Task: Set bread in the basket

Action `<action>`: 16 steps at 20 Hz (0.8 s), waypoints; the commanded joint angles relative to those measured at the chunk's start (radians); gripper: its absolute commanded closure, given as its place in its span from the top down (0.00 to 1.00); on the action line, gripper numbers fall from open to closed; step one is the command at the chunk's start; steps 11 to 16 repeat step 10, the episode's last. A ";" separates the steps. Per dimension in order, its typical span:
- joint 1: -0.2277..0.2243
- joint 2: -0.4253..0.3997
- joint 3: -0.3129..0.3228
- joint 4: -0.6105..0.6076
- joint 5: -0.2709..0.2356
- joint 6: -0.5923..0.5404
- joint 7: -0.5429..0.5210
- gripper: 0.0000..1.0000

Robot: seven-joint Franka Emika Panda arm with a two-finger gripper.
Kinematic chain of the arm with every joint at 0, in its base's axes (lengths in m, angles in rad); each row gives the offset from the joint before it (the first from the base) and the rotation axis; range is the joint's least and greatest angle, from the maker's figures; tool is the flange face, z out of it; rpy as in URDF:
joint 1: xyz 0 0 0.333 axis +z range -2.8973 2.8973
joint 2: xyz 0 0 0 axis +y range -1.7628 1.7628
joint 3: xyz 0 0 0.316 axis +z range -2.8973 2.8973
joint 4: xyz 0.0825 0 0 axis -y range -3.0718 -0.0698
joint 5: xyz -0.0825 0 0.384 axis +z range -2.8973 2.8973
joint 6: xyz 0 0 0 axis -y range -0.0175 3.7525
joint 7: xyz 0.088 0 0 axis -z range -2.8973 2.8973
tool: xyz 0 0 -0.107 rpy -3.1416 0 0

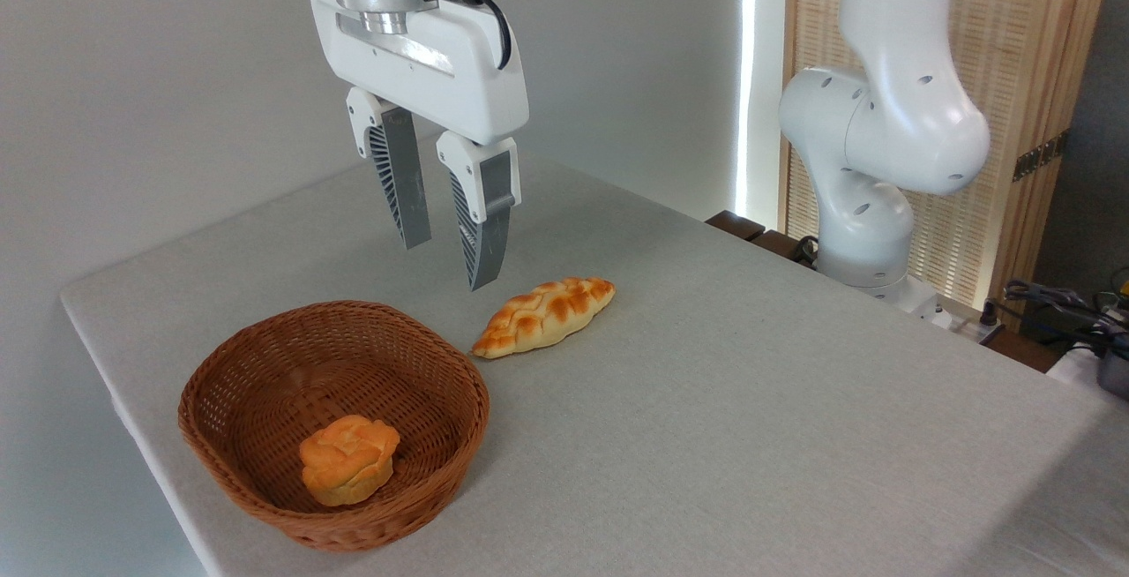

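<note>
Bread (347,458): you see it lying inside the basket, toward the near side of the floor, resting against the near wall, lumpy top up. Nothing grips it, so the job looks done to you.

Basket (265,363): it sits on the bench (750,400) near the left front corner, upright, its mouth clear for a drop from above. Its sloped walls would likely keep the bun from rolling out.

Claw (448,252): it hangs well above the bench, over the basket's right side, fingers (483,237) parted with a plain gap between them and nothing held. You can read that as a release pose: fingers spread, empty, high enough to clear the wicker.

Braided loaf (544,315): it lies flat on the bench just right of the basket, apart from the rim, almost beneath the claw. It is not your target, so leave it alone.

Risk: if you lower the claw from here, you may nudge the loaf or catch the right rim; lifting it away looks safer.
</note>
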 commanded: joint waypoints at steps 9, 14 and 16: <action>0.056 0.018 -0.045 0.029 0.007 -0.034 0.022 1.00; 0.056 0.018 -0.043 0.029 0.006 -0.034 0.022 1.00; 0.056 0.018 -0.043 0.029 0.006 -0.034 0.022 1.00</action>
